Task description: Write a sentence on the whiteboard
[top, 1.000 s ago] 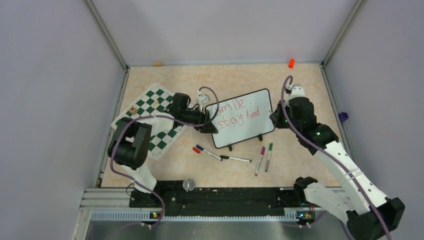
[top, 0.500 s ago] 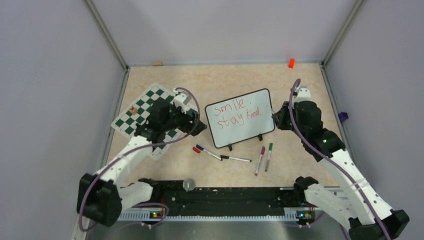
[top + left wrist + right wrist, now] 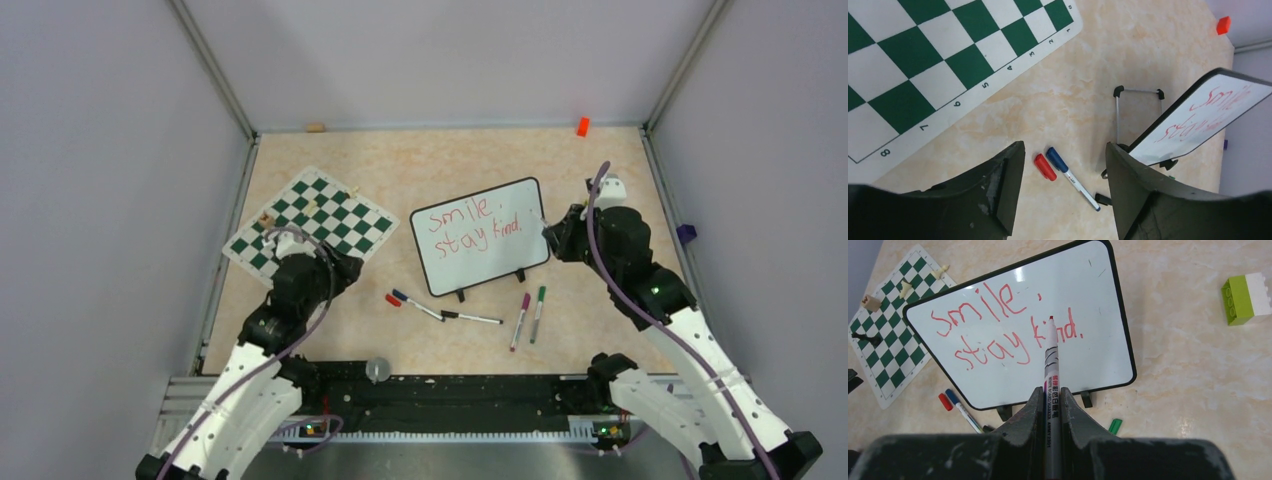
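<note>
Standing tilted on its two black feet near the middle of the table (image 3: pixel 450 160), the whiteboard (image 3: pixel 480 236) carries the sentence (image 3: pixel 470 225) in red, "smile." above "stay kind." The right gripper (image 3: pixel 1051 392) is clenched on a red marker (image 3: pixel 1050 360) just off the board's right edge. In the right wrist view the marker's tip sits in front of the word "kind" and hides part of its first letters. The left gripper (image 3: pixel 1064 147) hangs with its jaws spread and nothing between them, over bare tabletop at the near corner of the chess mat (image 3: pixel 310 225), well apart from the board. On the table in front of the board lie a loose red cap (image 3: pixel 393 299), a blue-capped marker (image 3: pixel 415 303), a black marker (image 3: pixel 472 318), a purple marker (image 3: pixel 521 320) and a green marker (image 3: pixel 538 313). A green-and-white brick (image 3: pixel 1245 297) lies to the board's right, and an orange block (image 3: pixel 582 126) sits by the far wall. A few chess pieces (image 3: pixel 907 287) stand on the mat. One second ago the left gripper was up against the board's left edge; the arm has since pulled back toward its base. The board, the lettering and the right arm are nearly where they were.
</note>
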You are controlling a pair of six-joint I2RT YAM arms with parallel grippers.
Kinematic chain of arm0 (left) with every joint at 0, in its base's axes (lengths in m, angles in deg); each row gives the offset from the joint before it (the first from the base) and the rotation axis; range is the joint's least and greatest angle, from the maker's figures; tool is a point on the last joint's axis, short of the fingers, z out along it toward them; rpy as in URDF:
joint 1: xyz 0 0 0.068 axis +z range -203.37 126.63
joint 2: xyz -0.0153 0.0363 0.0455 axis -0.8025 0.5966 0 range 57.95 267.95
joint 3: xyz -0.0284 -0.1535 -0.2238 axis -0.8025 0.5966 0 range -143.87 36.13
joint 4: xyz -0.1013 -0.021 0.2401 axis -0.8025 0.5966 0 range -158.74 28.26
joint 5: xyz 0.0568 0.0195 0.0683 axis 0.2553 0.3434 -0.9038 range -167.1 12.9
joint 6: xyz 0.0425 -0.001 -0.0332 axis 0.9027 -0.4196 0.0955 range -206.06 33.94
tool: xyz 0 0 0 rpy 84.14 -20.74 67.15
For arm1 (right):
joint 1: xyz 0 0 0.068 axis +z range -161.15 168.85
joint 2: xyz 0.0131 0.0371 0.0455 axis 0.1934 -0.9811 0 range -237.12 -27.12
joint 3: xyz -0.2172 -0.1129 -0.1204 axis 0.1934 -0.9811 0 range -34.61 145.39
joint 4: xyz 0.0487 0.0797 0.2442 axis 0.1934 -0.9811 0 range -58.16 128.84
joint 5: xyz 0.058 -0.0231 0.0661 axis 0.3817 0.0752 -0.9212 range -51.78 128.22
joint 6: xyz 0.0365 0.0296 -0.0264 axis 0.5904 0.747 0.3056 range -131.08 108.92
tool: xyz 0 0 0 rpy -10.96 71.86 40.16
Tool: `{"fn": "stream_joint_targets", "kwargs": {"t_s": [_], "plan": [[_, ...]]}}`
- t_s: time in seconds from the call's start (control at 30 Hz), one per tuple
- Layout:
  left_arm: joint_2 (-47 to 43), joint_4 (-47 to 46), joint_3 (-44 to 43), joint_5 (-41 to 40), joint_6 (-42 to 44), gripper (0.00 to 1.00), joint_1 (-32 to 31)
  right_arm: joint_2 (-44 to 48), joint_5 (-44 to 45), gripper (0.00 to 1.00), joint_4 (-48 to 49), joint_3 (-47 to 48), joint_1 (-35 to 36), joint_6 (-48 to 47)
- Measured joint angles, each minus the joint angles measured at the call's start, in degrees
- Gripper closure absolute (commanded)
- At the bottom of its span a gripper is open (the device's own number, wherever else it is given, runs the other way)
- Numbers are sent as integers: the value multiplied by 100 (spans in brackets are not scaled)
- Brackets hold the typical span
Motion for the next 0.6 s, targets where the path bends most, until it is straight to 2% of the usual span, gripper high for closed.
{"fn": "stream_joint_targets", "kwargs": {"t_s": [0.13,0.23,0.6], "plan": [[1082,1054,-1086,-42,-820,50,-55,0,-33,100,-2,2,0,0],[1930,1491,-1683,-109,-1478,50,-275,0,-48,100,-4,2,0,0],[3641,1731,-1613,63,-2881,52,-1025,157,-127,100,-291,2,0,39]]}}
